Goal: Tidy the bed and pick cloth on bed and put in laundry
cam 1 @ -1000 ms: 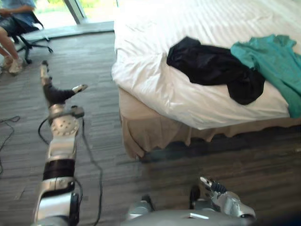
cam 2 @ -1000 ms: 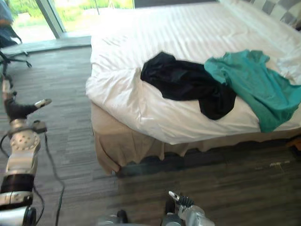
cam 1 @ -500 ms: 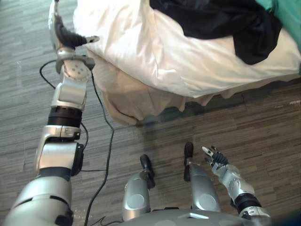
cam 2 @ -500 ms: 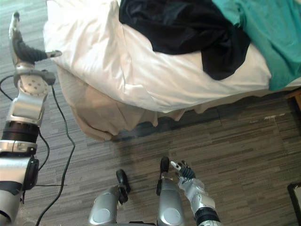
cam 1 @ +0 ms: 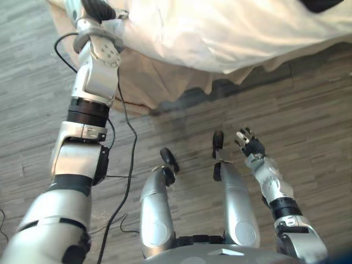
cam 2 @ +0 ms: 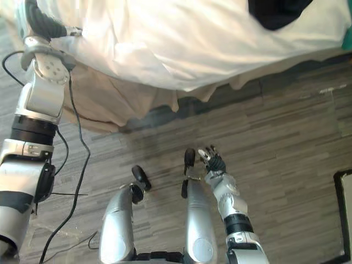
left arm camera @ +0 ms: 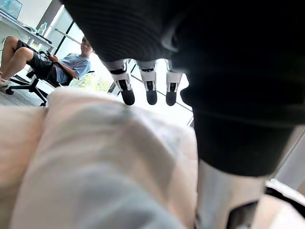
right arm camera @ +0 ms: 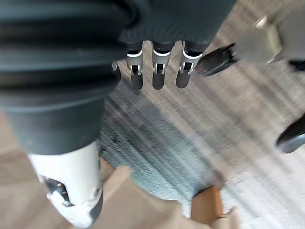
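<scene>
The bed's white duvet (cam 1: pixel 220 33) fills the top of the eye views, with a beige bed skirt (cam 1: pixel 143 82) hanging under it. A black cloth (cam 2: pixel 275 11) lies on the duvet at the top right edge. My left hand (cam 1: pixel 100 7) is stretched out to the duvet's left corner; in the left wrist view its fingers (left arm camera: pixel 148 90) are straight above the white fabric (left arm camera: pixel 105 157), holding nothing. My right hand (cam 1: pixel 251 147) hangs low over the floor in front of the bed, fingers (right arm camera: pixel 157 71) straight and empty.
Grey wood-look floor (cam 1: pixel 308 104) runs between me and the bed. A person (left arm camera: pixel 62 67) sits on an office chair beyond the bed's corner, by the windows. A dark-framed object (cam 2: pixel 344 214) stands at the far right on the floor.
The camera has tipped down, so the bed now sits at the top edge. My left hand went from over the floor to the duvet's corner. My right hand stayed about where it was.
</scene>
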Controlling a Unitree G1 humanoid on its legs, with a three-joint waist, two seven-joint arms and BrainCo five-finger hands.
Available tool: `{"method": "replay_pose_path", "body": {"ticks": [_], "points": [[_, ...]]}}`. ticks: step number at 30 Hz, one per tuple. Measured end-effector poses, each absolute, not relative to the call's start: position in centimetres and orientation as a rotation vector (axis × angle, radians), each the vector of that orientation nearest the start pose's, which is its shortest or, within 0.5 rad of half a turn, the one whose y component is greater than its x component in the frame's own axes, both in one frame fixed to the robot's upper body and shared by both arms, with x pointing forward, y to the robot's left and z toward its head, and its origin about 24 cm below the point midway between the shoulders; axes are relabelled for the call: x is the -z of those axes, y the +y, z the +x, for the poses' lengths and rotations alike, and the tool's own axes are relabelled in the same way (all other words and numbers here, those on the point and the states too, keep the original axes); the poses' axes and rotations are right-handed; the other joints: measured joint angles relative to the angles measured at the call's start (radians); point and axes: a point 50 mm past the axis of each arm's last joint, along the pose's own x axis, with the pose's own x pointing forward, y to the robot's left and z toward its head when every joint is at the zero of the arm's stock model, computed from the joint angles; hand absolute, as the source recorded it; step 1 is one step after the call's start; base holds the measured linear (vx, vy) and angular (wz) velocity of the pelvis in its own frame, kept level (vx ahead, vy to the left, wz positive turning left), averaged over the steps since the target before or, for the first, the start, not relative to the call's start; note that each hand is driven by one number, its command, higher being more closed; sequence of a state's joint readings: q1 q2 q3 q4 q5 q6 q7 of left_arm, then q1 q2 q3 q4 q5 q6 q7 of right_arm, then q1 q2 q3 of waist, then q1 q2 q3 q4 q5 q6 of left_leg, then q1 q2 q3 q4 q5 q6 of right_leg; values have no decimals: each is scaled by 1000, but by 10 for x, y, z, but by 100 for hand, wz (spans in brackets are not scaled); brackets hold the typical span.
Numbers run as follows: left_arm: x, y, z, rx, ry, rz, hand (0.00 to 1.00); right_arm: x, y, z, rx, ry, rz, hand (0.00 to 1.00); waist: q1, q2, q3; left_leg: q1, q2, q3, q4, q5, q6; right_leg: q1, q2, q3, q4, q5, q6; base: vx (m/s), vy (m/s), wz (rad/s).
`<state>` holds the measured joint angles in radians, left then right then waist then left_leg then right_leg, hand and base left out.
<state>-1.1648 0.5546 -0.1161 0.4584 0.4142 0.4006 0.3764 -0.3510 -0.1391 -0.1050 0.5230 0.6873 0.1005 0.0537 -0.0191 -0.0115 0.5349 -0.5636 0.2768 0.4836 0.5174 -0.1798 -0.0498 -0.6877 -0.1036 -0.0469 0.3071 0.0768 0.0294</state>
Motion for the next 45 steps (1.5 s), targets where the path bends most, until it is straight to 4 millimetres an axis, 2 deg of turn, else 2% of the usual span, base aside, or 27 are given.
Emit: {"method": "replay_pose_path", "body": {"ticks": [3, 8, 11, 14, 17, 19, 20, 22, 26, 27, 28, 29, 30, 31, 33, 34, 36, 37, 38, 40, 41, 42, 43, 45], "points": [[-345, 220, 369, -730, -434, 870, 100, -39, -181, 325, 17, 120, 621, 0, -4, 12, 8, -52, 10, -2, 52, -15, 8, -64, -2, 7, 64, -20, 0, -11, -21, -1], [-351, 235, 363, -791, -396, 864, 100, -67, -183, 339, 32, -1, 698, 0, -18, 22, 14, -126, 27, -10, 109, -46, 22, -136, 1, 14, 106, -31, 6, -57, -20, -2], [-356, 243, 359, -820, -405, 847, 100, -74, -188, 343, 39, -12, 690, 0, -19, 25, 15, -135, 31, 2, 116, -50, 28, -140, 10, 36, 79, -11, 16, -44, -2, -14], [-358, 246, 358, -832, -421, 844, 100, -72, -190, 343, 43, 16, 688, 0, -23, 25, 15, -123, 31, 10, 104, -50, 29, -123, 13, 41, 51, 8, 11, -4, 10, -10], [-338, 248, 363, -789, -386, 831, 100, -62, -189, 339, 43, 74, 676, 0, -22, 26, 15, -29, 16, 47, 56, -44, 27, -47, 9, 57, 12, 17, 17, 50, 15, -16], [-324, 245, 369, -708, -362, 788, 100, -52, -191, 334, 53, 115, 633, 0, -25, 29, 11, 71, -13, 64, -12, -34, 22, 46, -5, 57, -39, 20, 22, 100, 16, -7], [-322, 243, 370, -691, -364, 784, 100, -50, -191, 332, 56, 122, 624, 0, -24, 29, 11, 91, -19, 67, -28, -30, 21, 66, -7, 57, -52, 22, 25, 119, 2, 2], [-315, 233, 375, -599, -373, 769, 100, -36, -195, 323, 75, 179, 571, 0, -16, 29, 9, 202, -64, 87, -128, 1, 13, 169, -27, 53, -120, 32, 33, 104, -12, 5], [-312, 231, 374, -533, -430, 734, 100, -17, -197, 310, 96, 243, 528, 0, -11, 30, 4, 336, -115, 103, -260, 49, -4, 298, -51, 29, -201, 38, 41, 115, -5, 13], [-308, 230, 374, -513, -447, 729, 100, -9, -200, 304, 112, 266, 527, 0, 1, 31, -8, 368, -127, 107, -296, 64, -17, 331, -56, 18, -225, 39, 42, 125, -39, 11], [-292, 229, 373, -488, -458, 740, 100, 5, -201, 295, 135, 316, 527, 0, 12, 32, -66, 368, -136, 107, -333, 78, -25, 333, -56, 1, -253, 40, 43, 131, -45, 14], [-286, 230, 372, -479, -462, 740, 100, 10, -201, 292, 143, 334, 527, 0, 13, 31, -85, 367, -139, 105, -346, 84, -27, 334, -56, -2, -263, 41, 44, 154, -53, 25], [-267, 232, 368, -459, -466, 732, 100, 22, -202, 285, 167, 383, 524, 0, 14, 33, -118, 373, -142, 95, -372, 99, -32, 352, -55, -18, -291, 44, 43, 125, -32, 26], [-258, 234, 366, -449, -462, 734, 100, 27, -203, 282, 179, 405, 519, 0, 14, 33, -125, 379, -144, 87, -379, 104, -37, 367, -55, -25, -303, 45, 42, 117, -33, 29], [-223, 243, 358, -420, -428, 738, 100, 40, -206, 274, 212, 458, 515, 0, 15, 34, -126, 414, -142, 75, -381, 116, -42, 425, -54, -46, -328, 46, 41, 103, -44, 17], [-194, 251, 350, -407, -381, 723, 100, 52, -209, 266, 241, 507, 512, 0, 14, 34, -127, 446, -142, 54, -374, 119, -42, 467, -54, -54, -334, 46, 41, 113, -49, 8], [-172, 253, 343, -394, -351, 703, 100, 62, -212, 257, 267, 551, 504, 0, 14, 35, -131, 465, -140, 36, -356, 119, -42, 497, -57, -56, -336, 47, 41, 78, -19, 14], [-148, 251, 335, -369, -320, 673, 100, 74, -217, 245, 309, 602, 508, 0, 12, 30, -132, 437, -133, -3, -251, 111, -45, 537, -79, -78, -336, 50, 36, 41, 34, 32], [-126, 248, 326, -348, -282, 655, 100, 84, -220, 235, 335, 652, 507, 0, 14, 38, -154, 428, -141, -39, -312, 72, -46, 554, -88, -82, -336, 50, 37, 18, 33, 26], [-105, 246, 317, -331, -239, 653, 100, 92, -231, 223, 371, 697, 488, 0, 17, 70, -189, 443, -130, -65, -415, 178, -45, 562, -68, -101, -336, 49, 38, 8, 13, -11], [-83, 242, 307, -317, -188, 632, 100, 99, -233, 212, 391, 732, 486, 0, 22, 80, -220, 479, -133, -68, -467, 163, -40, 575, -65, -112, -344, 41, 49, 90, 96, -6], [-70, 233, 303, -299, -164, 611, 0, 107, -231, 203, 402, 769, 496, 0, 22, 71, -230, 498, -147, -81, -484, 164, -39, 592, -72, -134, -344, 39, 52, 84, 95, 5], [-66, 230, 301, -294, -154, 606, 0, 110, -229, 199, 405, 786, 502, 0, 23, 64, -234, 501, -151, -84, -484, 164, -39, 597, -75, -138, -344, 39, 52, 66, 90, 18], [-39, 222, 287, -303, -72, 567, 0, 123, -218, 183, 409, 854, 547, 0, 29, 44, -248, 536, -153, -88, -484, 164, -39, 636, -76, -156, -344, 36, 56, 18, 30, 12]]}}
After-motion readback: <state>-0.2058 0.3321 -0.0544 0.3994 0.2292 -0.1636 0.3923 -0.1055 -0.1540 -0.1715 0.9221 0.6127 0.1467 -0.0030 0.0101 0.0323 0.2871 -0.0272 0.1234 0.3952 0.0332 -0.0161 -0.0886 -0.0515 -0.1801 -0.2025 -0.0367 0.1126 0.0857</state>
